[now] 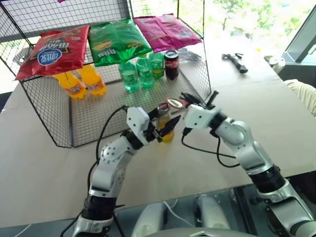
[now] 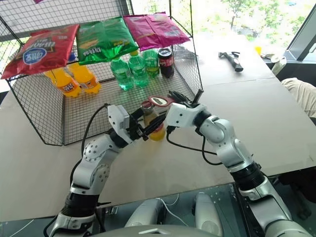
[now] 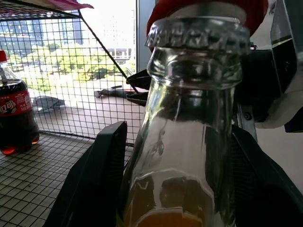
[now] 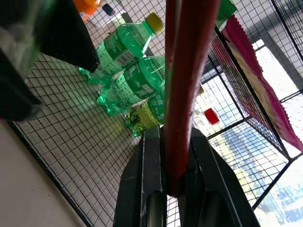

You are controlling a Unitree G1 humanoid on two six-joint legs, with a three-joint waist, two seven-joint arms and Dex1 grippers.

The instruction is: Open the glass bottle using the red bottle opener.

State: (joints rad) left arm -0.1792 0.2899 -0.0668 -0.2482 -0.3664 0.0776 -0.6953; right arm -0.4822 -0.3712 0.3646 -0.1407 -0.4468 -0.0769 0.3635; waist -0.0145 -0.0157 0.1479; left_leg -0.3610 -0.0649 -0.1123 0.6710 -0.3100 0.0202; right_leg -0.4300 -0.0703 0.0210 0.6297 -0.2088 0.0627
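The left end effector [image 1: 159, 132] grips the upright glass bottle [image 1: 165, 123], while the right end effector [image 1: 190, 100], clamped on the red bottle opener [image 1: 174, 103], holds its ring just beyond, over the cap.

Bright daylight pours in through the windows [image 1: 247, 19] behind the table [image 1: 256, 98], washing the far side almost white. Shadows on the tabletop are soft and faint. Close up, the bottle [image 3: 189, 123] neck catches pale reflections, and the opener [image 4: 182, 94] is a blurred red streak, too near to focus.
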